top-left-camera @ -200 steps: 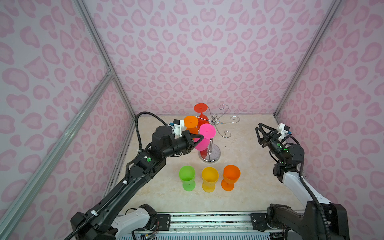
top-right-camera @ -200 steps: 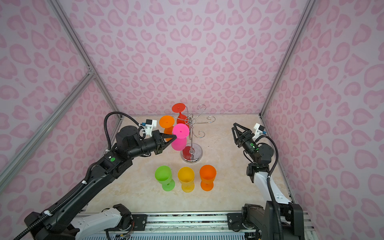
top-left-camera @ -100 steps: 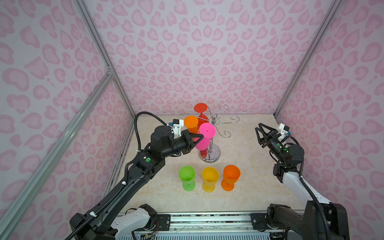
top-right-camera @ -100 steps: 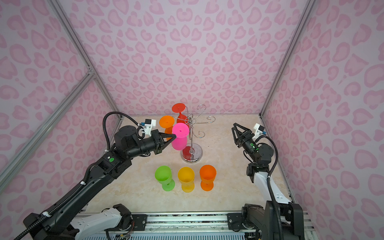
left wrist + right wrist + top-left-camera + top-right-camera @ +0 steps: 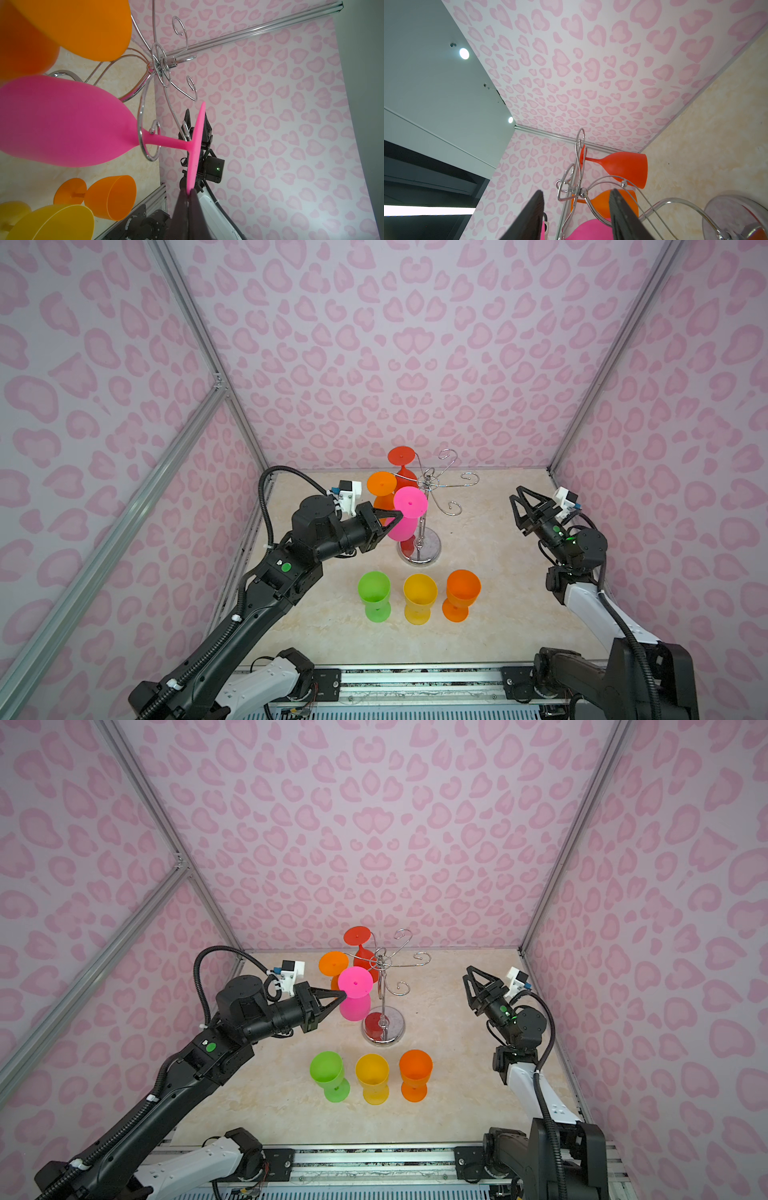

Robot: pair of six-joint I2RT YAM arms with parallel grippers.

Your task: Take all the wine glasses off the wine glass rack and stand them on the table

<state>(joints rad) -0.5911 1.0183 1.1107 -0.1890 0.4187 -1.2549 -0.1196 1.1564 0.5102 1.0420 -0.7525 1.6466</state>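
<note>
A pink wine glass (image 5: 409, 502) (image 5: 354, 982) hangs upside down on the wine glass rack (image 5: 428, 549) (image 5: 390, 1029), a chrome wire stand with a disc base. In the left wrist view the pink wine glass (image 5: 62, 120) has its stem inside a curled hook of the rack (image 5: 159, 62). My left gripper (image 5: 399, 515) (image 5: 343, 994) (image 5: 188, 192) is shut on the rim of the glass's foot. My right gripper (image 5: 519, 510) (image 5: 470, 990) (image 5: 576, 192) stands open and empty, well right of the rack (image 5: 580, 192).
An orange glass (image 5: 381, 483) and a red glass (image 5: 401, 456) also hang on the rack's left and rear hooks. Green (image 5: 374, 589), yellow (image 5: 419, 593) and orange (image 5: 463, 587) glasses stand upright in a row in front of the rack. Patterned walls enclose the table.
</note>
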